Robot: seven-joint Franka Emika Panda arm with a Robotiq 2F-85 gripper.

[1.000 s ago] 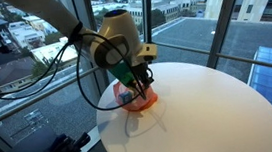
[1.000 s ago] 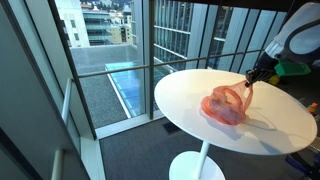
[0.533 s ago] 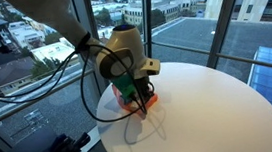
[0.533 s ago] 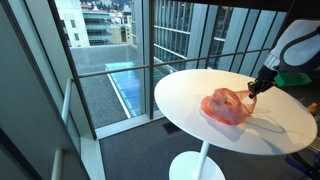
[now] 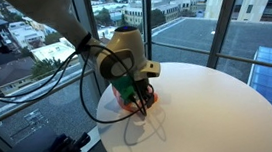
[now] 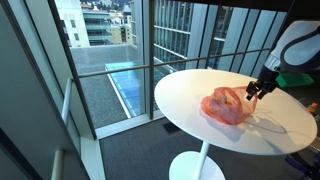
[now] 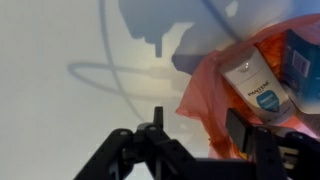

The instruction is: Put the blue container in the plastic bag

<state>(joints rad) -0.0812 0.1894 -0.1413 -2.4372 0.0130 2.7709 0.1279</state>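
My claw point(image 7: 180, 145) sits at the bottom, jaws spread, orange film between them. Orange bag point(image 7: 207, 100) is on the right of the white tabletop point(image 7: 60, 60), white tube point(image 7: 255, 80) and blue container point(image 7: 303, 50) showing amid its film.

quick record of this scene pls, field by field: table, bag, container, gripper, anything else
surface: round white table
bag: plastic bag, orange-red, wrinkled, lying on the table
container: blue container at the right edge of the wrist view, among the bag's film; cannot tell if it is fully inside
other contents: white tube with a blue label, showing at the bag
gripper: gripper open, the bag's film between the jaws, poised at the bag
surroundings: windows with city buildings outside
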